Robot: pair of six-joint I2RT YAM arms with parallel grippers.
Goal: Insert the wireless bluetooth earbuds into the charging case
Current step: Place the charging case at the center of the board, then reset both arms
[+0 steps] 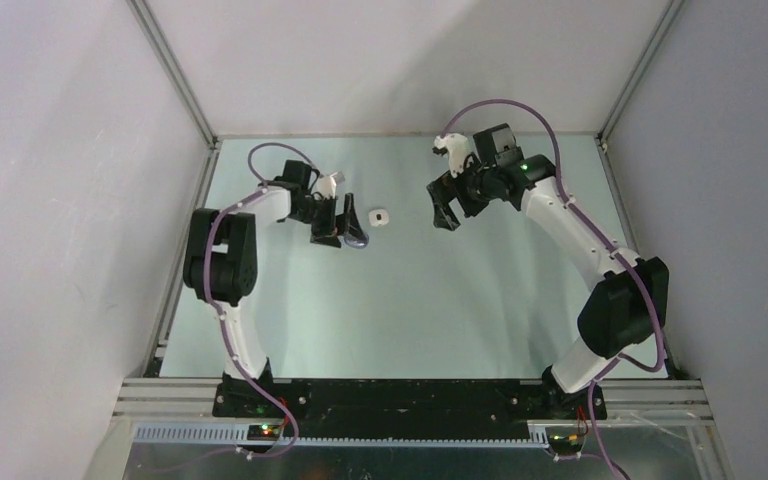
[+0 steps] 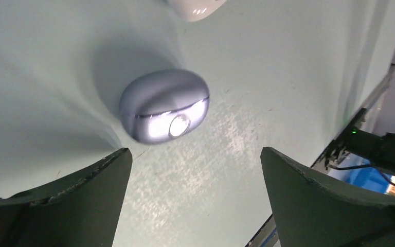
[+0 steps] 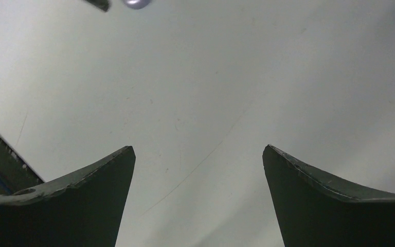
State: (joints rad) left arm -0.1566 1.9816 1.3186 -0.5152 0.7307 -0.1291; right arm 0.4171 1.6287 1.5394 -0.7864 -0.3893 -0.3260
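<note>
While left gripper [image 2: 195, 151] and right gripper [image 3: 199, 148] gape, the glossy lavender charging case [image 2: 164, 105] lies shut.

Lilac charging case [image 2: 164, 105] lies closed, white case [image 2: 195, 6] near.

Bare table [image 1: 410, 320] across near half and centre. Closed purple case [image 2: 164, 105] just ahead of left gripper [image 2: 196, 150], white case [image 1: 379, 217] just beyond it. Clear lane between white case and right gripper [image 1: 447, 205].
</note>
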